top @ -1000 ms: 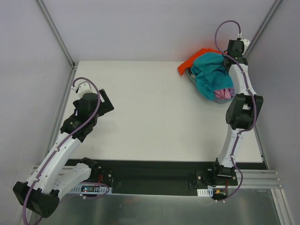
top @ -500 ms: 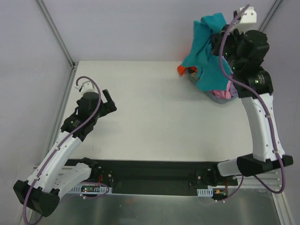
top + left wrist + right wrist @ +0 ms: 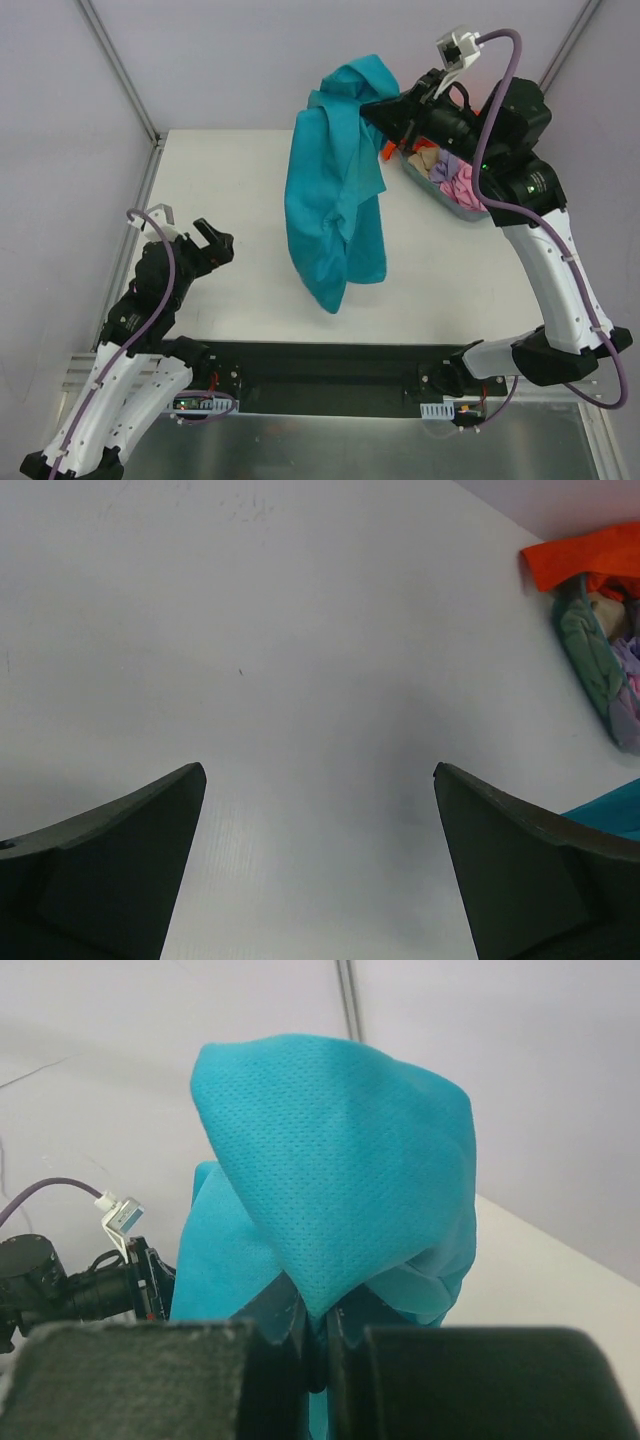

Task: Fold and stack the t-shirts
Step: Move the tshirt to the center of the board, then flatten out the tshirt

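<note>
We have the teal mesh-cloth t-shirt (image 3: 335,210) pinched in the right arm's fingers (image 3: 275,1318). They are drawn narrow on a bunched fold of it, and in the right wrist view the cloth domes over their tips and drapes away below. The arm holds it high over the middle of the white bench (image 3: 240,200), so the shirt hangs long and loose, clear of the grey-blue round basin (image 3: 452,205) at the far right corner. We judge the height is meant to let the crumpled cloth drop open before it is laid flat. Its lowest tip hangs toward the bench's near edge, and we cannot tell whether it touches.

The basin holds a pink shirt (image 3: 465,185), a lavender shirt (image 3: 447,163) and a beige shirt (image 3: 428,158) in a heap, with the orange shirt (image 3: 585,555) spilling over its far rim. Nothing is folded yet, so we are at the start.

The left arm's fingers (image 3: 110,870) are spread wide and hold nothing, low over bare bench on the left, well apart from the hanging shirt. We read this as a ready stance for catching a free edge. The grip is on a bunch rather than a hem, so the shirt may land twisted.
</note>
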### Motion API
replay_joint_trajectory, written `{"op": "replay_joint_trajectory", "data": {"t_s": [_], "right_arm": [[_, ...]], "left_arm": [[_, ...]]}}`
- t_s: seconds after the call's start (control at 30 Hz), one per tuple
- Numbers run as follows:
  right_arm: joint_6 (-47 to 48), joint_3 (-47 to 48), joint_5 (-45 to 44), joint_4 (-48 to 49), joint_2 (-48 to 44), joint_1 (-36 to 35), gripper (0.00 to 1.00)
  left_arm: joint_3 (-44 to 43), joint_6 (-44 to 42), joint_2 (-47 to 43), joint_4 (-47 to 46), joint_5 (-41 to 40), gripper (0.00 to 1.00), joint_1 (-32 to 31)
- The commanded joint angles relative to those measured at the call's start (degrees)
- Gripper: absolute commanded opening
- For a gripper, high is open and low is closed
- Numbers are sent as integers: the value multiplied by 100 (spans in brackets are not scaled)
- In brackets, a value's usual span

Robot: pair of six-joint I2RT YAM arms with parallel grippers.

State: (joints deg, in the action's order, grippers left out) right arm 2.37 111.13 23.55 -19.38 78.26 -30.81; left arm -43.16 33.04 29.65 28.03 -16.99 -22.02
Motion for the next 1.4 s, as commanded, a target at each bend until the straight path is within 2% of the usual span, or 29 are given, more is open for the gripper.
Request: {"op": "replay_joint_trajectory", "data": {"t_s": [0.0, 0.07, 0.13, 0.17, 0.2, 0.3, 0.37, 0.4, 0.43, 0.47, 0.63, 0.87, 0.93, 1.07, 1.17, 1.3, 1.37], "right_arm": [[-474, -126, 90, 716, 58, -31, 1], [-518, -721, -366, 760, -12, -31, 1], [-501, -1337, -1393, 751, -144, -22, 1], [-553, -2062, -1806, 690, -292, -13, 1], [-614, -2408, -2680, 629, -346, 4, 1], [-1141, -3541, -3871, -47, -356, 180, 15], [-1500, -3835, -4199, -799, -206, 399, 22], [-1564, -3845, -4270, -1057, 12, 478, 29], [-1538, -3784, -4262, -1294, 127, 610, 62], [-1503, -3696, -4306, -1714, 224, 628, 72], [-1204, -3466, -4798, -2193, 340, 637, 99], [-1124, -4160, -4394, -1719, -205, 637, 100], [-1134, -4266, -4280, -1701, -232, 664, 99], [-1186, -4696, -3982, -1438, -486, 690, 100], [-1073, -4908, -3604, -1122, -680, 699, 99], [-879, -5224, -2579, -849, -944, 699, 100], [-826, -5321, -2217, -857, -988, 699, 100]], "left_arm": [[114, 229, -389, 264, -164, 99, 31], [114, 273, -451, 325, -190, 99, 31], [114, 300, -434, 396, -182, 99, 31], [114, 326, -390, 405, -190, 99, 31], [114, 344, -355, 422, -199, 99, 22], [132, 440, -127, 449, -164, 99, 31], [115, 484, 153, 449, -77, 99, 31], [97, 493, 277, 449, -33, 99, 31], [80, 493, 391, 449, 46, 99, 31], [27, 502, 645, 449, 125, 99, 31], [44, 677, 1192, 449, 732, 99, 31], [754, 1213, 1544, 370, 2084, 99, 22], [957, 1266, 1719, 11, 2802, 99, 5], [1624, 1547, 1991, -1008, 3482, 97, -223], [1784, 1679, 2369, -1598, 3432, 91, -495], [1486, 1645, 3054, -1669, 2784, 77, -575], [1328, 1653, 3301, -1669, 2518, 74, -566]]}}
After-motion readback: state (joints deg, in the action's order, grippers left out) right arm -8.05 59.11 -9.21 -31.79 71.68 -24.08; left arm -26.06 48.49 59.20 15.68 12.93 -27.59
